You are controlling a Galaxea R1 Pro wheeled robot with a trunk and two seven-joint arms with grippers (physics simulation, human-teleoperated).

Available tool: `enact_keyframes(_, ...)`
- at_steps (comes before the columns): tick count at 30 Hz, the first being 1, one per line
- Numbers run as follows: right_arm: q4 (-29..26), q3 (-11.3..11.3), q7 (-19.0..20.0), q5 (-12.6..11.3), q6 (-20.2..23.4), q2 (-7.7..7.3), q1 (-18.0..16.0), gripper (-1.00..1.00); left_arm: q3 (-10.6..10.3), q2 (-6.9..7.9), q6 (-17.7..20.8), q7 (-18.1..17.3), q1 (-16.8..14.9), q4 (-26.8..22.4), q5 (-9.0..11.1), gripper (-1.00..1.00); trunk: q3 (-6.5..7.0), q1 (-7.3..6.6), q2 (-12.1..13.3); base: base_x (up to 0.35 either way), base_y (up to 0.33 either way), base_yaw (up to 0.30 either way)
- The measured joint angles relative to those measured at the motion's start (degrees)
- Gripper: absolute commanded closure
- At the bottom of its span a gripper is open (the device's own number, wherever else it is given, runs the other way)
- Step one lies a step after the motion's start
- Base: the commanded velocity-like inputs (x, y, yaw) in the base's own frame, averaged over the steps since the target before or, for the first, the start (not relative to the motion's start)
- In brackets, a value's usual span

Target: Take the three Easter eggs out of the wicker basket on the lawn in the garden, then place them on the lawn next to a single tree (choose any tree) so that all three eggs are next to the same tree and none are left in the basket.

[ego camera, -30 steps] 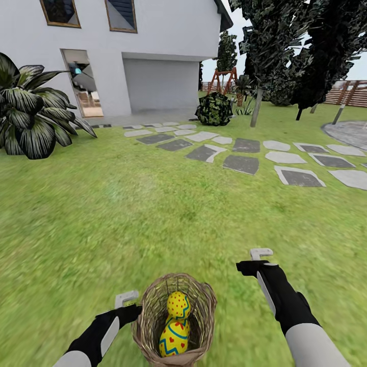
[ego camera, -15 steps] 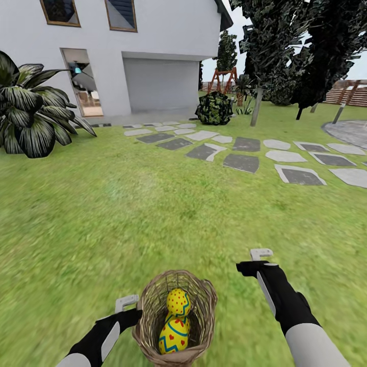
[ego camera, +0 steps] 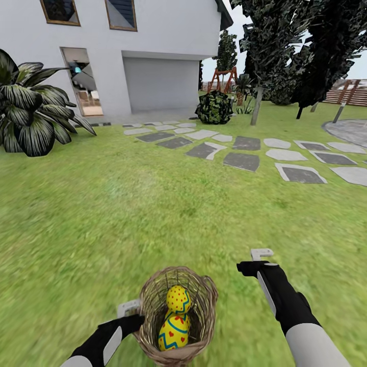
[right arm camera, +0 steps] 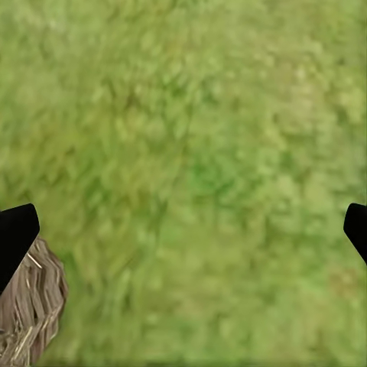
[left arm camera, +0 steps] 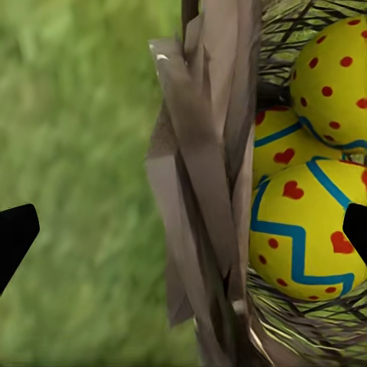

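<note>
Eggs, yellow with red dots and blue zigzags, lie stacked inside the wicker basket on the lawn, straight before the robot. The left claw sits spread wide with the basket's rim between its fingers. The right claw hangs open over bare grass, apart from the basket. Stepping stones and a pale-trunked tree stand far ahead.

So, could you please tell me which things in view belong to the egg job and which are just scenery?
Belong to the job:
- Easter eggs, inside the basket
- wicker basket
- lawn
- tree with the pale trunk, far across the grass
- left claw, at the basket's rim

Just scenery:
- stepping stones
- house
- leafy shrub
- swing frame
</note>
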Motion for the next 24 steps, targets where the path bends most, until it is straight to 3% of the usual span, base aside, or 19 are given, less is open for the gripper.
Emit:
enact_keyframes(3,0.0,0.01,0.0,0.0,0.0,0.0,0.0,-1.0,0.07,-0.01,-0.29,0.0,0.0,0.16,0.03,-1.0,-0.54,0.66,-1.2,0.0,0.0,0.0)
enact_keyframes(8,0.0,-0.03,0.0,0.0,0.0,0.0,0.0,-1.0,0.18,0.06,-2.58,0.06,0.0,0.25,0.03,-1.0,-0.54,0.67,-1.22,0.0,0.0,0.0)
enact_keyframes(15,0.08,-0.06,0.0,-0.05,0.0,0.0,0.0,-1.0,0.19,0.07,-2.81,0.07,0.0,0.13,0.04,-1.0,-0.54,0.67,-1.22,0.0,0.0,0.0)
enact_keyframes(16,0.08,-0.06,0.0,-0.06,-0.03,0.0,0.0,-1.0,0.19,0.07,-2.82,0.07,0.0,0.15,0.04,1.0,-0.54,0.67,-1.22,0.0,0.0,0.0)
enact_keyframes(24,0.09,-0.07,0.0,-0.08,-0.09,-0.09,0.0,-1.0,0.16,0.07,-2.82,0.02,-0.01,0.21,0.22,1.0,-0.54,0.67,-1.22,0.0,0.0,0.0)
